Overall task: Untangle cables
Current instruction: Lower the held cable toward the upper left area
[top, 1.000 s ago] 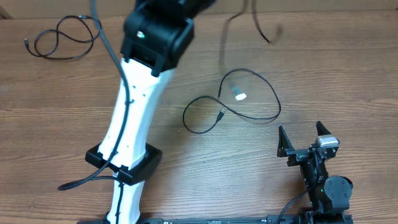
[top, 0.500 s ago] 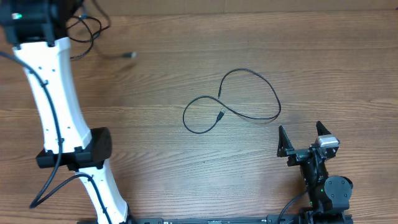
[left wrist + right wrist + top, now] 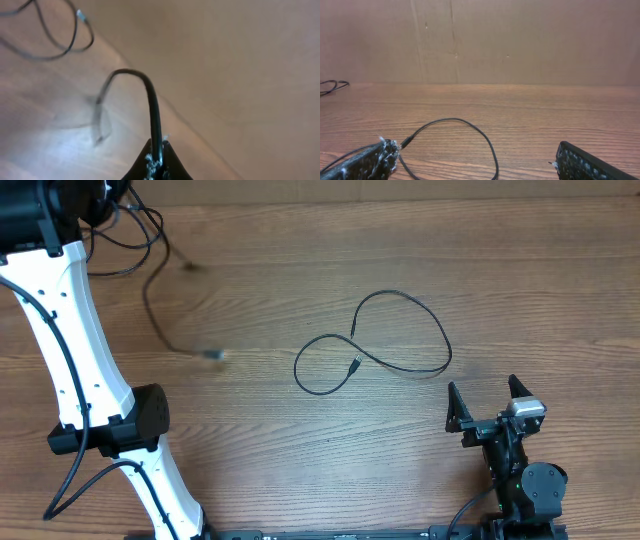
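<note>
Wood-grain tabletop (image 3: 300, 260). Far left, left gripper (image 3: 156, 161) is pinched tight on thin black cable (image 3: 152, 105); grip shows in wrist cam only, overhead just gives its blurred tail. Centre: looped black cable (image 3: 352, 335) lies flat. Right gripper (image 3: 482, 386) has fingers wide, empty.

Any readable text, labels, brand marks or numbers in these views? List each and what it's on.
No readable text in any view.
Right end effector: pale patch on the mount behind it, too small to tell whether it carries print.
White left arm, looped cable, wooden table: no markings visible.
</note>
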